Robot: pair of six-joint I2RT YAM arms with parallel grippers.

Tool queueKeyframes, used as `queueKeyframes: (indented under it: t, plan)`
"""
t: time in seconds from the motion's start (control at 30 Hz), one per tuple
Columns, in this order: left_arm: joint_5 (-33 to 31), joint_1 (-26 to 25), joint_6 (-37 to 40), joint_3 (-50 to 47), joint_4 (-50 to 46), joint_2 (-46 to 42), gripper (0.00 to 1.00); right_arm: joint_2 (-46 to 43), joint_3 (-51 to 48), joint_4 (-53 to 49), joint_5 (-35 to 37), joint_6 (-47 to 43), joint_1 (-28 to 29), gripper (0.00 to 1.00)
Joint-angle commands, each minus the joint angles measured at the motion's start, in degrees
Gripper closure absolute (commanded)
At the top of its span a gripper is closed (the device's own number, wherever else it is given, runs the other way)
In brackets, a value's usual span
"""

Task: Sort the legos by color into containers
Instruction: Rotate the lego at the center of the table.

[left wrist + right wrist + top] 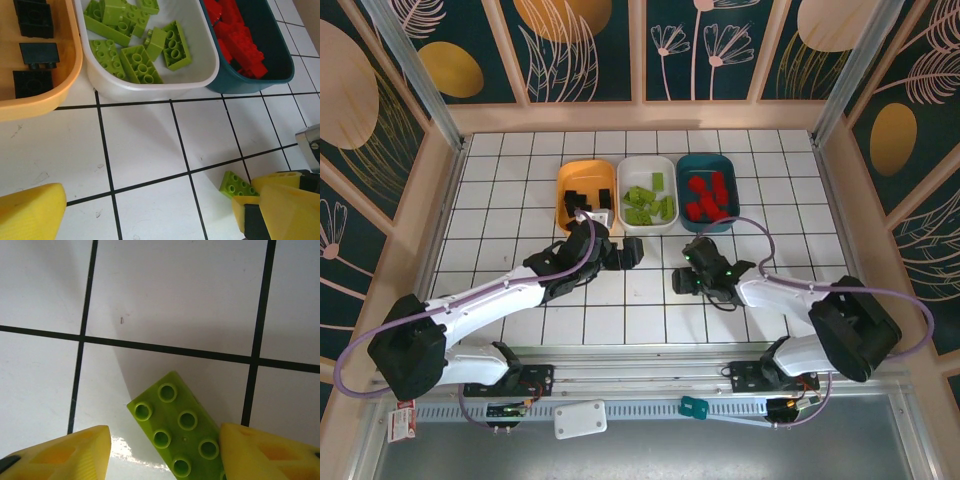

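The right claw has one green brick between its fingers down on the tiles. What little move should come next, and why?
Probably close the right claw on the green brick: its fingers flank the brick, with a gap showing on one side, so nothing grips it yet. After that it could go to the white tray, which holds the other green bricks.

No readable text, labels or numbers.

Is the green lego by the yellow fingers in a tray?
Out. The green lego lies on the white tiles, at the right gripper.
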Motion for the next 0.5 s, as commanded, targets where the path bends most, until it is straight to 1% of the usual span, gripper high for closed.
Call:
queueKeyframes:
  t: [0.0,0.07,0.17,0.33,0.47]
  plan:
    - [-1.1,0.3,-0.9,-0.9,0.3,-0.3,0.02,4.1,2.5,-6.6,7.3,-0.5,1.2,0.43]
    - [-1.2,0.2,-1.0,-1.1,0.2,-0.3,0.01,6.5,4.2,-8.0,10.2,-1.1,2.1,0.45]
    - [-1.5,0.2,-1.0,-1.4,0.2,-0.3,0.01,10.2,6.9,-10.1,12.0,-2.2,3.5,0.50]
    - [-2.0,0.2,-0.9,-1.2,-0.1,-0.1,0.01,14.2,9.1,-10.5,12.0,-3.0,4.9,0.62]
    - [-2.2,0.2,-0.8,-1.1,-0.2,0.0,0.01,15.7,10.0,-9.6,12.6,-3.2,5.0,0.69]
